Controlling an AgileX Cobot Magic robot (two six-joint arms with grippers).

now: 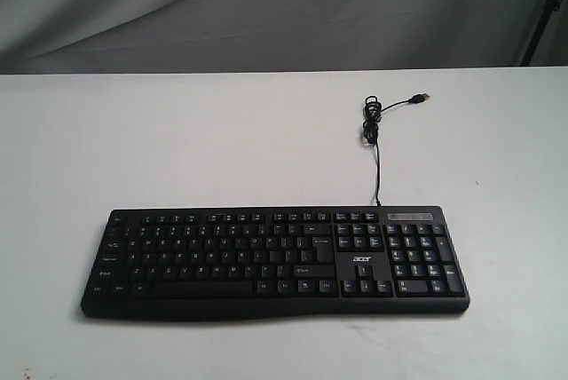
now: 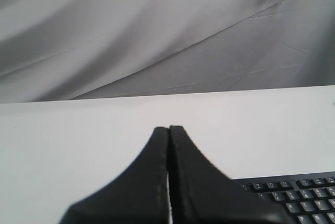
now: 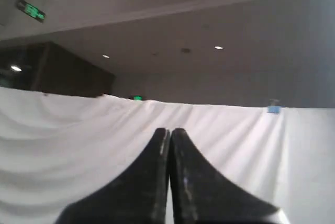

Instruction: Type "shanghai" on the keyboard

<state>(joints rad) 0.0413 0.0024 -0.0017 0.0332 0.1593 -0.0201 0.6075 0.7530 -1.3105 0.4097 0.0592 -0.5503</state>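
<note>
The black keyboard (image 1: 275,260) lies flat near the front of the white table (image 1: 177,149), number pad on the right, with a small white "acer" logo. Its thin black USB cable (image 1: 376,122) runs back from the top edge and ends in a loose coil. Neither arm appears in the exterior view. In the left wrist view my left gripper (image 2: 168,128) is shut with nothing in it, above bare table, and a corner of the keyboard (image 2: 296,198) shows beside it. My right gripper (image 3: 169,130) is shut and empty, pointing at the white cloth backdrop (image 3: 63,130); no keyboard shows there.
A grey-white cloth backdrop (image 1: 266,7) hangs behind the table's far edge. A dark stand leg (image 1: 546,7) shows at the far right. The USB plug (image 1: 423,96) lies loose on the table behind the keyboard.
</note>
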